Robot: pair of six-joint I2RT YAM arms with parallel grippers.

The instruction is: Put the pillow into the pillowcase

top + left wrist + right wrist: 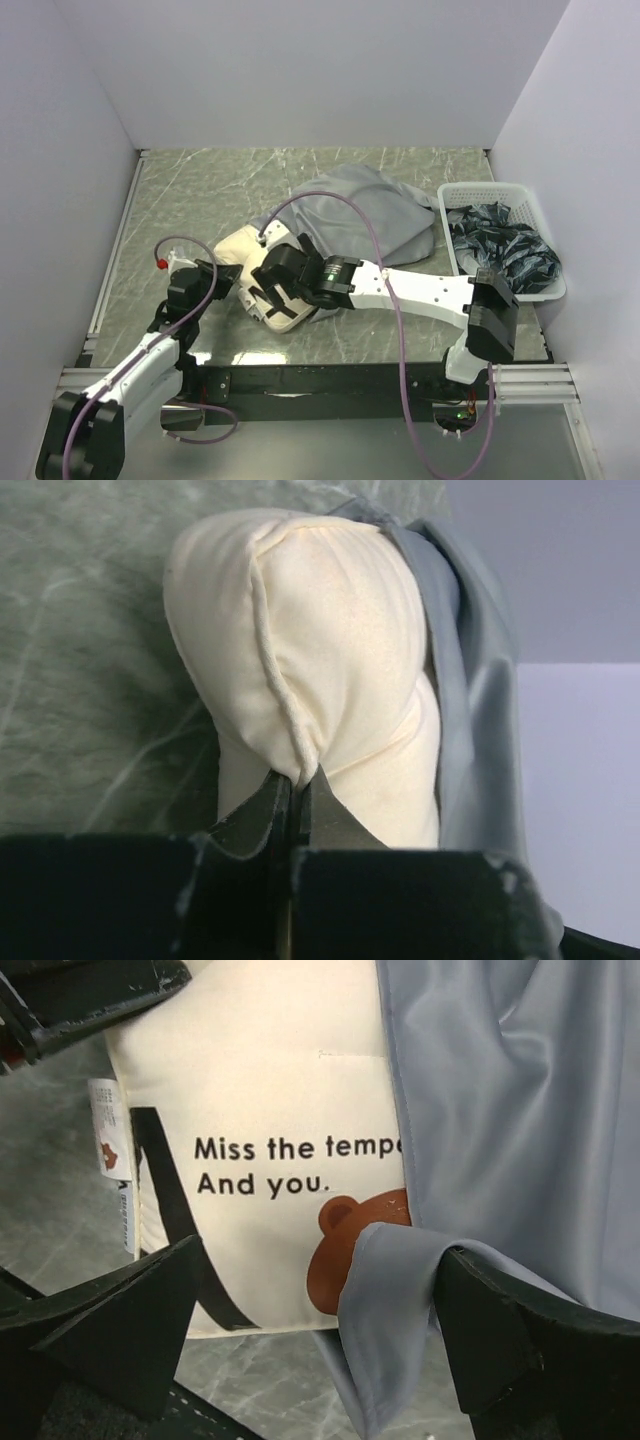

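Observation:
The cream pillow (236, 247) lies at the table's near middle, its far end inside the grey pillowcase (365, 213). My left gripper (297, 783) is shut on a stitched ridge at the end of the pillow (330, 650), with the pillowcase (480, 690) covering its right side. My right gripper (320, 1315) hovers open over the pillow (270, 1080), above the bear face and black lettering. A hem fold of the pillowcase (500, 1100) drapes against its right finger (520, 1340). In the top view the right gripper (275, 295) sits over the pillow's near end, the left gripper (224, 276) just to its left.
A white basket (520, 195) holding dark patterned cloth stands at the right edge of the marble table (200, 185). White walls close in the back and both sides. A purple cable arcs over the pillowcase from the right arm.

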